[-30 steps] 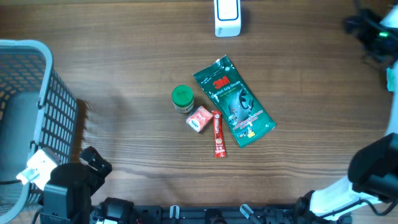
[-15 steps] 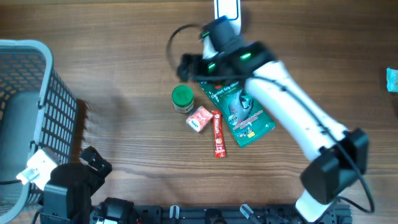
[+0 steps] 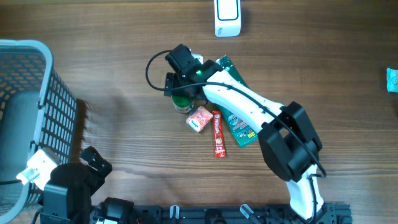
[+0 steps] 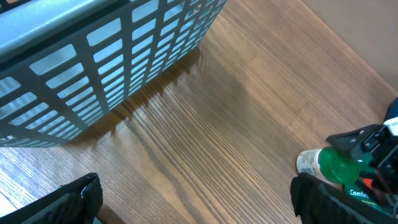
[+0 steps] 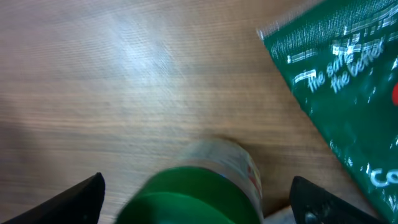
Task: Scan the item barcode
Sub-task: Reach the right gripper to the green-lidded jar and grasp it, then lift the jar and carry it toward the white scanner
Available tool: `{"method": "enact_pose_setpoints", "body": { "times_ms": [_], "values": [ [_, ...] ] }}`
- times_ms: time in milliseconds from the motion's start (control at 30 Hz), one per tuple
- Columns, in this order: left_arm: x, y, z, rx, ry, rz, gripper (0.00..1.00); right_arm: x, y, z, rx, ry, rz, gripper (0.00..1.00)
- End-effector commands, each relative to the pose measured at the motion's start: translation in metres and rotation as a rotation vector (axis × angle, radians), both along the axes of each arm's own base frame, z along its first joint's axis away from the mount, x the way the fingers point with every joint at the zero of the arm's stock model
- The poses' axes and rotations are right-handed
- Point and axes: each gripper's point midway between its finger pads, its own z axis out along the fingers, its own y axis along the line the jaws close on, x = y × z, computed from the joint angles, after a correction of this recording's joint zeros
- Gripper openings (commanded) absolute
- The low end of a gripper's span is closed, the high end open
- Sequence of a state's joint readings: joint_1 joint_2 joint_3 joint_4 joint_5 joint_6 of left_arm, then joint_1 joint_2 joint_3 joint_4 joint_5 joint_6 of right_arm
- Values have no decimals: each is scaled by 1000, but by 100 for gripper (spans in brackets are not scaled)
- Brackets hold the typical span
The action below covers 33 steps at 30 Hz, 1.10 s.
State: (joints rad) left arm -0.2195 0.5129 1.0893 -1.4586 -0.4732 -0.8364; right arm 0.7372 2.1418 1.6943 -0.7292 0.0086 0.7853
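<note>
At the left edge stands the grey mesh basket (image 3: 25, 45), and below it the left gripper (image 4: 196, 196) hangs with jaws spread wide, holding nothing. Just left of centre sits the bottle (image 3: 181, 101), small and pale with a round green cap and a label too small to read; it seems to stand upright, long axis vertical, cap toward the overhead camera, while the right gripper (image 5: 198, 190) straddles it with jaws wide. To its right lie a red-and-white box (image 3: 199, 118), a red stick sachet (image 3: 217, 134) and a green packet (image 3: 242, 130) whose white lettering is blurred
</note>
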Motion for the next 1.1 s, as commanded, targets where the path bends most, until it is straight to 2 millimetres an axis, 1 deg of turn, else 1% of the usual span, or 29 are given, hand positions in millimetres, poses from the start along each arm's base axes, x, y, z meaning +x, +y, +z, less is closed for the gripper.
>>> {"method": "enact_pose_setpoints", "body": {
  "times_ms": [0,67,133,200,300,333,400,467,533,567,633,667,733,767,900,1000,1067],
  "values": [
    [-1,1,3,-7,-16,16,100,-17,-3,-25,-55,73,-32,91],
    [-1,1,3,-7,-16,16,100,-23,-2,-27,-63,95,-21,87],
    [-1,1,3,-7,-16,16,100,-28,-7,-28,-83,111,-15,81],
    [-1,1,3,-7,-16,16,100,-32,-11,-30,-124,109,81,74],
    [-1,1,3,-7,-16,16,100,-35,-29,-30,-199,121,180,69],
    [-1,1,3,-7,-16,16,100,-36,-39,-29,-228,129,200,69],
    [-1,1,3,-7,-16,16,100,-34,-51,-23,-250,142,224,70],
    [-1,1,3,-7,-16,16,100,-28,-56,-12,-246,144,207,73],
    [-1,1,3,-7,-16,16,100,-22,-53,4,-224,136,200,82],
    [-1,1,3,-7,-16,16,100,-19,-46,15,-191,129,205,90],
    [-1,1,3,-7,-16,16,100,-20,-38,21,-149,135,205,91],
    [-1,1,3,-7,-16,16,100,-20,-37,21,-139,144,176,91],
    [-1,1,3,-7,-16,16,100,-19,-40,19,-143,148,133,91],
    [-1,1,3,-7,-16,16,100,-18,-44,16,-164,146,105,92],
    [-1,1,3,-7,-16,16,100,-27,-54,0,-196,227,-13,89],
    [-1,1,3,-7,-16,16,100,-35,-56,-28,-217,305,-67,87],
    [-1,1,3,-7,-16,16,100,-44,-50,-41,-193,370,-61,85]
  ]
}}
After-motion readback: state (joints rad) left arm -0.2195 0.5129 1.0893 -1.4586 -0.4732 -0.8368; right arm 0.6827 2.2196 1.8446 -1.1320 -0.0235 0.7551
